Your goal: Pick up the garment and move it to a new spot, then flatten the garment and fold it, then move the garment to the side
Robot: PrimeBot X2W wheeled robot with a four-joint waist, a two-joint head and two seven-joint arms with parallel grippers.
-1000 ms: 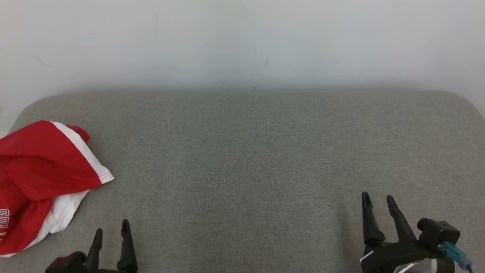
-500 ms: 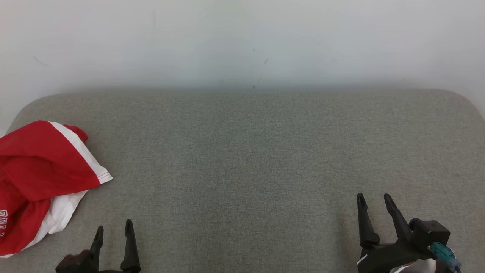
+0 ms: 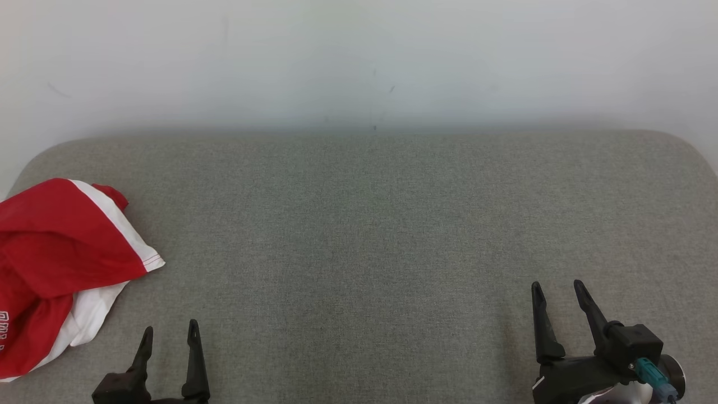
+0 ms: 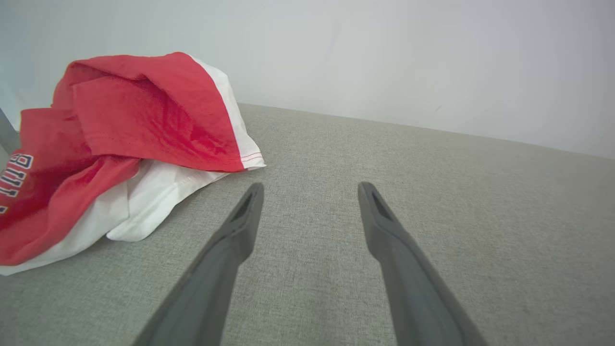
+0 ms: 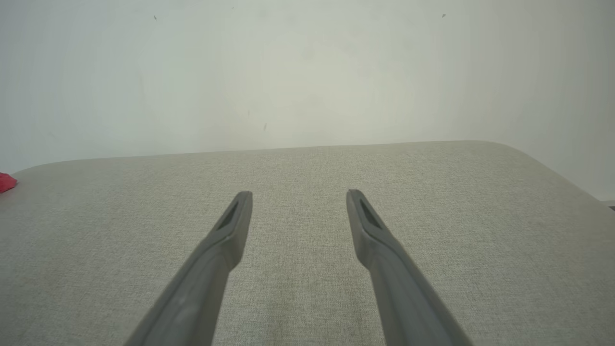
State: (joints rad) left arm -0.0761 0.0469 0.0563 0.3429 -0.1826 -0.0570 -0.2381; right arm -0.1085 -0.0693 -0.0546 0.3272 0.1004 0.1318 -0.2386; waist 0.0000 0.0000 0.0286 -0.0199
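The garment (image 3: 56,264) is a red and white crumpled heap at the left edge of the grey cushion (image 3: 370,224). The left wrist view shows the garment (image 4: 120,144) bunched up, with lettering on a red fold. My left gripper (image 3: 169,330) hovers low near the front edge, just right of the heap, open with nothing between its fingers (image 4: 240,226). My right gripper (image 3: 555,286) is far off at the front right, also open and empty, and a red scrap of the garment (image 5: 6,182) peeks in at the left edge of its wrist view.
A plain white wall (image 3: 359,62) rises right behind the cushion's far edge. The cushion's rounded corners fall away at the back left and back right (image 5: 528,158). Bare grey fabric spreads between the garment and the right gripper.
The head view has shifted slightly, so the scene sits a little higher and leftward. The left gripper has edged a bit to the right at the bottom. The garment lies as before.
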